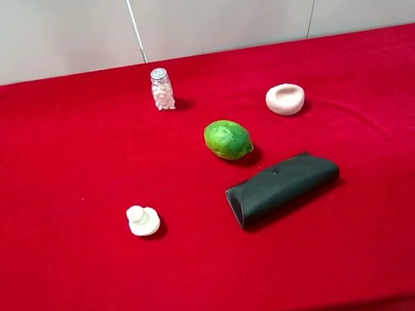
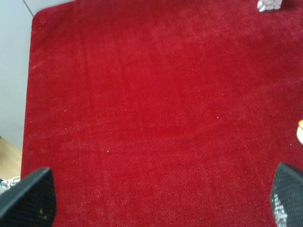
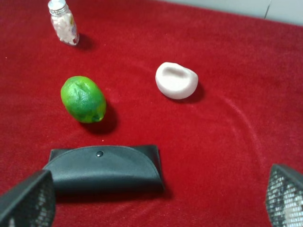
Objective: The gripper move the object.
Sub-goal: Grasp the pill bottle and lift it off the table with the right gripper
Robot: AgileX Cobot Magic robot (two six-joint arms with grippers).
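The small clear glass bottle with white pills and a silver cap stands upright at the back of the red table, left of centre. It also shows in the right wrist view, and its base shows at the edge of the left wrist view. My left gripper is open and empty over bare cloth near the table's front left, far from the bottle. My right gripper is open and empty near the front right, just in front of the black case. In the exterior view only dark bits of both arms show at the bottom corners.
A green lime lies mid-table. A black folded case lies in front of it. A pale pink-white bowl-shaped piece sits at the back right. A white knobbed lump sits at the front left. The red cloth's left edge borders the grey wall.
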